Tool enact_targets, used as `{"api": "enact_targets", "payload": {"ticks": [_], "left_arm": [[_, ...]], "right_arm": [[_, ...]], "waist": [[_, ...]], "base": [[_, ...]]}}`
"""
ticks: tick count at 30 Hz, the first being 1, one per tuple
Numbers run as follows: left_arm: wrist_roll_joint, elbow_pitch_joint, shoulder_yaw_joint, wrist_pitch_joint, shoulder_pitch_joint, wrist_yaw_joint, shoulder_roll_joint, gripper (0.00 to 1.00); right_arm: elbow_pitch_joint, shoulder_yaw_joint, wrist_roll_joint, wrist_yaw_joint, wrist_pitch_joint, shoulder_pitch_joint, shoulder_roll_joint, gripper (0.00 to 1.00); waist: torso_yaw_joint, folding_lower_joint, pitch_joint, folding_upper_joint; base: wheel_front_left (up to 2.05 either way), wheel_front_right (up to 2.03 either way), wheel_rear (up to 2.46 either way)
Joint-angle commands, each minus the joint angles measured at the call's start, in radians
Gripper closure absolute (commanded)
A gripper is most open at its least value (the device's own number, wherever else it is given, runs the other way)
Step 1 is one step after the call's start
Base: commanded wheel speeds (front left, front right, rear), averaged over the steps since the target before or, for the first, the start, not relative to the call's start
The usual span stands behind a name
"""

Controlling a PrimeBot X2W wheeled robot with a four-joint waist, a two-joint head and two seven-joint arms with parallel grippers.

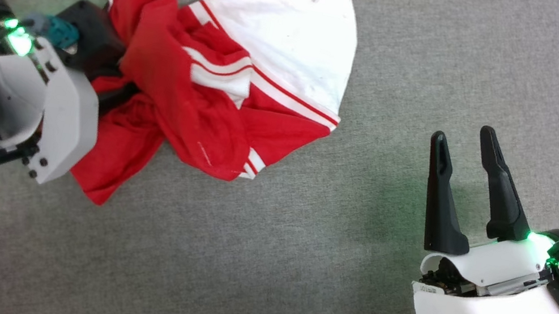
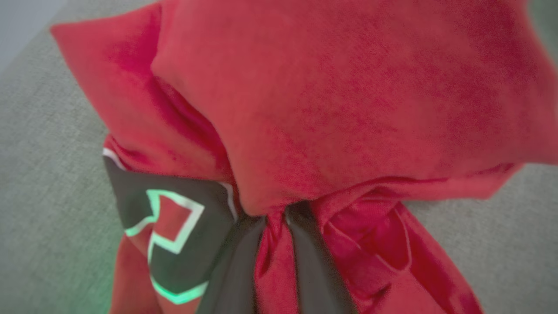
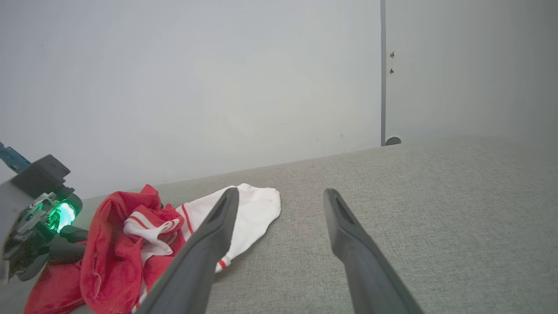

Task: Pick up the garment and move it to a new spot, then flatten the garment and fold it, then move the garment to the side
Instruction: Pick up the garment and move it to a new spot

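The head camera looks steeply down on the grey bench point(image 1: 293, 274), wide enough to take in the shirt point(image 1: 206, 115). The left wrist camera sits right against the shirt's red cloth, blurred by nearness. The right wrist camera looks low across the bench toward a pale wall point(image 3: 174, 87), catching the same shirt from farther off.

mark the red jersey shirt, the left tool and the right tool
red jersey shirt with white sleeves point(image 1: 205, 121), head view, crumpled red body fabric
left dark-fingered tool point(image 2: 277, 218), left wrist view, between fingertips pinching red cloth
right dark-fingered tool point(image 1: 463, 133), head view, gap between open fingertips
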Motion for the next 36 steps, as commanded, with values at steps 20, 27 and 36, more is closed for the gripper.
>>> {"api": "enact_targets", "payload": {"ticks": [20, 27, 36], "left_arm": [[-0.210, 0.084, -0.036, -0.352, 0.013, 0.009, -0.089, 0.00], [-0.319, 0.168, -0.037, -0.551, 0.102, 0.009, -0.123, 0.00], [-0.369, 0.268, 0.225, -0.587, 0.398, 0.009, -0.191, 0.00]], "right_arm": [[0.172, -0.051, -0.147, 0.000, -0.001, -0.034, 0.001, 0.00], [0.267, -0.089, -0.204, 0.000, 0.009, -0.007, 0.000, 0.00], [0.258, -0.180, -0.242, 0.000, 0.062, 0.095, 0.001, 0.00]], "waist": [[0.173, 0.0000, -0.163, -0.0001], [0.261, 0.0000, -0.283, -0.0001], [0.357, 0.0000, -0.380, -0.0001]], "base": [[0.00, 0.00, 0.00], [0.00, 0.00, 0.00], [0.00, 0.00, 0.00]]}}
